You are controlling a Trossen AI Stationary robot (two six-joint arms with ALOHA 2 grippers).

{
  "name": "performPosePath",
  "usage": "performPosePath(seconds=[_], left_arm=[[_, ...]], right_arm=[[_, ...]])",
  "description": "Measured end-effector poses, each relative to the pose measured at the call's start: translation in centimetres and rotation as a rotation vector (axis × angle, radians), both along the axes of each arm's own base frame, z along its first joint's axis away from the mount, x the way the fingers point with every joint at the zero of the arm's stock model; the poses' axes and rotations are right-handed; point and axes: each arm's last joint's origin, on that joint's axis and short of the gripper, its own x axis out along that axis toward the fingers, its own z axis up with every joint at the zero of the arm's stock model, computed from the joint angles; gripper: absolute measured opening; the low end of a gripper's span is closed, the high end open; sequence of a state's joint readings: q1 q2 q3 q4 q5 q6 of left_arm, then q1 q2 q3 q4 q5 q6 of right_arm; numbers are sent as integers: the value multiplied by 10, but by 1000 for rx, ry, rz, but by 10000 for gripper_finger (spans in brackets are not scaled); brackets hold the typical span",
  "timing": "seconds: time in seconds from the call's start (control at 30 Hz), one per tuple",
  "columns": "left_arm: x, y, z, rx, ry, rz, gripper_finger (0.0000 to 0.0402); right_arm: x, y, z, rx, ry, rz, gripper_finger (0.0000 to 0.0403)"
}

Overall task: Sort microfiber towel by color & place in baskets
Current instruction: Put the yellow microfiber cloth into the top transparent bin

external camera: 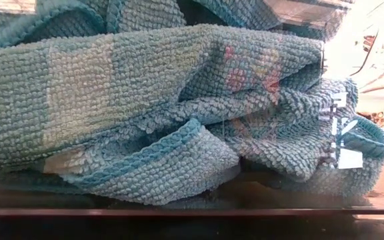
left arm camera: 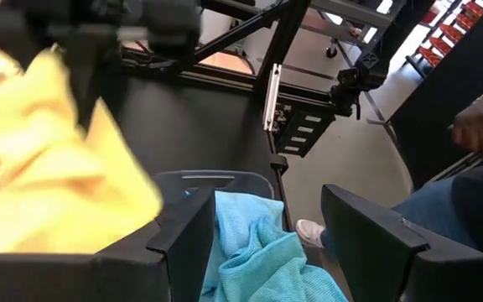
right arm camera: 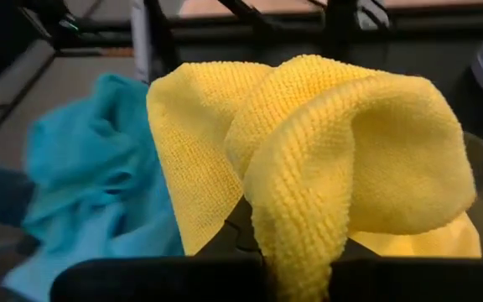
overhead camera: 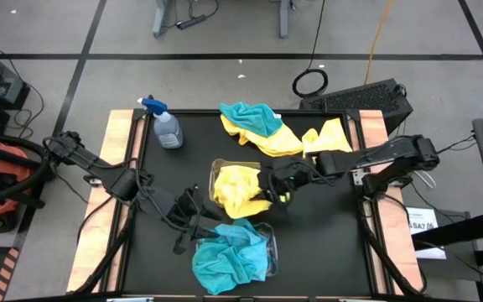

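**Right pincer grips a yellow towel over the yellow basket**

The right pincer [overhead camera: 277, 186] reaches in over the worktop [overhead camera: 325, 235] from the right and is pressed together on a yellow towel [right arm camera: 342, 159], which drapes in thick folds over its fingers in the right wrist view. Directly beneath and just to the left of this pincer sits the yellow basket [overhead camera: 216, 172], a clear bin already holding yellow cloth.

The left pincer [overhead camera: 198, 220] hangs at the near left of that bin with its fingers [left arm camera: 183, 239] spread and nothing between them. Just below and beside it lies the blue basket [overhead camera: 268, 252], heaped with teal towels [overhead camera: 225, 256] that spill over the rim; in the low view this teal pile fills almost everything.

Beyond the right pincer, toward the far edge, an unsorted heap [overhead camera: 275, 130] of teal and yellow towels rests on the worktop. Far to the left of that heap, beyond the left pincer, stands a spray bottle [overhead camera: 166, 126].

In the left wrist view, a person's leg in jeans and a white shoe show past the worktop edge.
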State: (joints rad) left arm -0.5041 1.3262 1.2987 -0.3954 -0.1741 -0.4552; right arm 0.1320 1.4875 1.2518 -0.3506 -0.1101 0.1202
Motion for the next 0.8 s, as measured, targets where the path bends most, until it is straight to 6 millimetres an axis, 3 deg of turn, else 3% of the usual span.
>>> performPosePath(seconds=[0.3,0.47,0.63,0.8], left_arm=[[1,0,2,9,-27,3,226],[1,0,2,12,-28,10,226],[1,0,2,11,-29,10,226],[1,0,2,9,-33,10,226]], right_arm=[[29,-31,-48,-42,156,-82,0],[40,-47,-88,-50,324,-120,0],[47,-51,-123,-41,448,-134,0],[51,-51,-137,-17,492,-158,14]])
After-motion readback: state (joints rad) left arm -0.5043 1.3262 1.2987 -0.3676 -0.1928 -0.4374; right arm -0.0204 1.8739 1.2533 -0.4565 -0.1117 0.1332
